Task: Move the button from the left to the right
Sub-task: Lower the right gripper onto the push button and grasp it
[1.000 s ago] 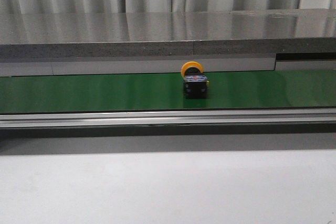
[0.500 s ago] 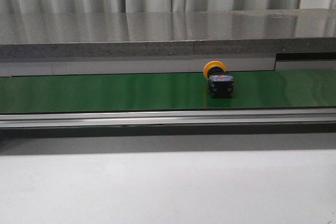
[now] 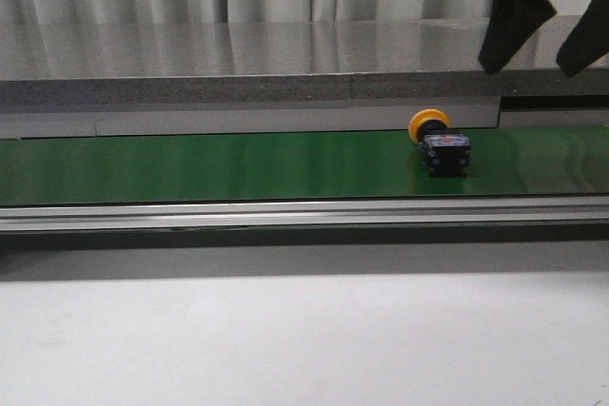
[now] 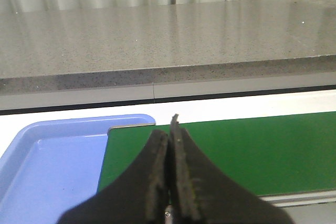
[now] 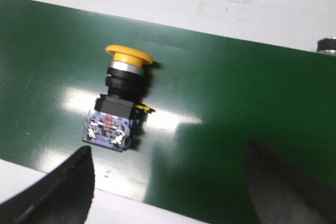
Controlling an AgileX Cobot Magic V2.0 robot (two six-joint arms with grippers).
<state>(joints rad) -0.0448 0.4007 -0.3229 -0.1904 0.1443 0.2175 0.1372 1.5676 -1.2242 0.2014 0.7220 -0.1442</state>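
Approach step: button [image 3: 439, 146] lies on green conveyor belt [image 3: 190, 166], right side. My right gripper [image 3: 544, 37] hangs above, spread wide, empty; left gripper [image 4: 170, 145] pinched closed, empty. Next I'd descend, straddle the body.

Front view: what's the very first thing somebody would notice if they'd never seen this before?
The button, with its bright yellow cap and black body, lying on its side on the green belt toward the right. Next, the right gripper, dark and open, in the top right corner above the button. In the left wrist view, the left gripper is shut, over the belt's end beside a blue tray.
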